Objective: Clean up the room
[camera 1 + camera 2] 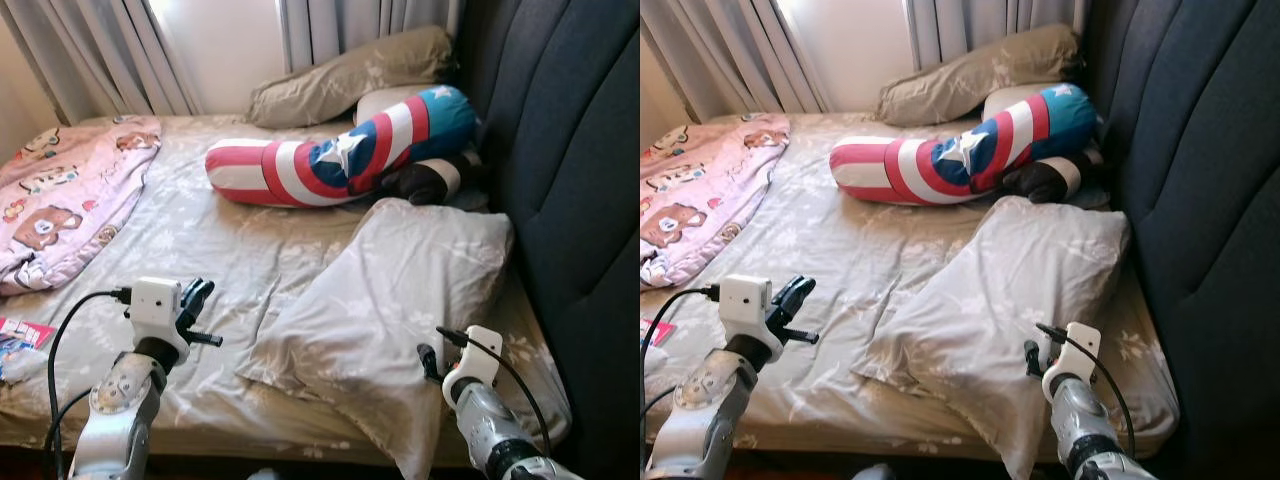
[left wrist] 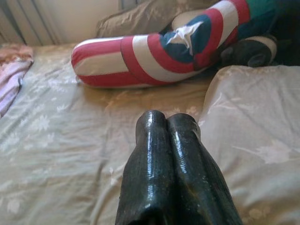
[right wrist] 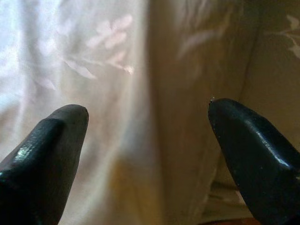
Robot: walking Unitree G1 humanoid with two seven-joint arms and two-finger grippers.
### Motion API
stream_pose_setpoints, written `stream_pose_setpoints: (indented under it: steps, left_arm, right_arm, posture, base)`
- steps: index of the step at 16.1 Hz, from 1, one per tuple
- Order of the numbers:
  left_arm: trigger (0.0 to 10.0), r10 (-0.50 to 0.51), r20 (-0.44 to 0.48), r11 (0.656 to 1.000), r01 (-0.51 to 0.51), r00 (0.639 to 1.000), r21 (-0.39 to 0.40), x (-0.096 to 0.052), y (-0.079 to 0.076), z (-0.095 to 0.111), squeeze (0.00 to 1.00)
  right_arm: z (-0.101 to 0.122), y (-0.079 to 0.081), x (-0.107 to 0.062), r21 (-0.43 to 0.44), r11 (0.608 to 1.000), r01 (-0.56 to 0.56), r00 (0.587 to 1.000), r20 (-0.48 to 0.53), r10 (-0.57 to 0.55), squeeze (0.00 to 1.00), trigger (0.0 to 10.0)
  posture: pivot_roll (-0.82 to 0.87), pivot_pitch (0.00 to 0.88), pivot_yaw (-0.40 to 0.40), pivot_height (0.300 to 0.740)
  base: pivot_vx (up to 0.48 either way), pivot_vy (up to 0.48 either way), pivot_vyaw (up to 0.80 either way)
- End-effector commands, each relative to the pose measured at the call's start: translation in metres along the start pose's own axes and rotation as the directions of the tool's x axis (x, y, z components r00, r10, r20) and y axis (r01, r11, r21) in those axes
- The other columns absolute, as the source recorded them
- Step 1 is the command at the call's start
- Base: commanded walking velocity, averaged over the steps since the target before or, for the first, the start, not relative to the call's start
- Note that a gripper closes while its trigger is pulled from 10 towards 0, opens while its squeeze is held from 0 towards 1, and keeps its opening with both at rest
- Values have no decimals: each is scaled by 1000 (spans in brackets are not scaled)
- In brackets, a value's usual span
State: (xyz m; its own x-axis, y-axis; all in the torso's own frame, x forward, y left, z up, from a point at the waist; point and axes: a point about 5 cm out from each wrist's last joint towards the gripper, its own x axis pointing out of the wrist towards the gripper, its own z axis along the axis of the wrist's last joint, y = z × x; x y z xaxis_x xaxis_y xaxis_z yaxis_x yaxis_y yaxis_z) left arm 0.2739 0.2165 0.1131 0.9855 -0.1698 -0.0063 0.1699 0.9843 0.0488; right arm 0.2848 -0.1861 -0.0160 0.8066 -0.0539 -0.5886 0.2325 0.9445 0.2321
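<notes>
- A bed point(image 1: 200, 240) with a grey floral sheet spreads ahead, with a dark padded headboard point(image 1: 570, 150) along its right side.
- A large grey pillow point(image 1: 390, 300) lies skewed near the right of the bed, its near corner hanging over the near edge.
- A long red, white and blue striped bolster point(image 1: 340, 150) with a white star lies across the far middle of the bed; a dark round cushion point(image 1: 425, 180) sits just beside its right end.
- A tan pillow point(image 1: 350, 75) rests at the far side, under the curtains point(image 1: 110, 50).
- A pink blanket point(image 1: 65, 195) printed with cartoon animals is bunched at the far left.
- The left pincer point(image 1: 195, 300) hovers over the near left of the sheet, its two black fingers point(image 2: 168, 168) pressed together and holding nothing.
- The right pincer point(image 3: 147, 136) is at the near right, at the grey pillow's near corner, its fingers spread wide with the pillow cloth just before them.
</notes>
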Motion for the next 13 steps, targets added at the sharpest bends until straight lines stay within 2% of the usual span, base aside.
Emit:
stream_pose_setpoints:
  steps: [1,6,8,13]
  left_arm:
    - [10000,15,5,1000,-15,1000,-9,-4,0,5,0]
    - [10000,20,-3,1000,-20,1000,-3,-16,1,10,0]
    - [10000,16,-22,1000,-16,1000,14,-25,4,12,0]
    - [10000,34,-33,999,-32,999,42,-37,13,24,0]
  right_arm:
    - [-6,-5,-1,-11,1000,16,999,-30,-16,0,10000]
    - [-15,-11,-4,-29,999,20,997,-71,-22,0,10000]
    - [-16,-10,-4,17,1000,23,997,-68,-22,0,10000]
    - [-23,5,-4,55,997,-46,996,-73,50,0,10000]
  posture:
    - [134,70,55,660]
    - [183,118,68,660]
    - [196,130,86,660]
    - [247,156,118,660]
  base:
    - [0,0,0]
    - [0,0,0]
    - [0,0,0]
    - [0,0,0]
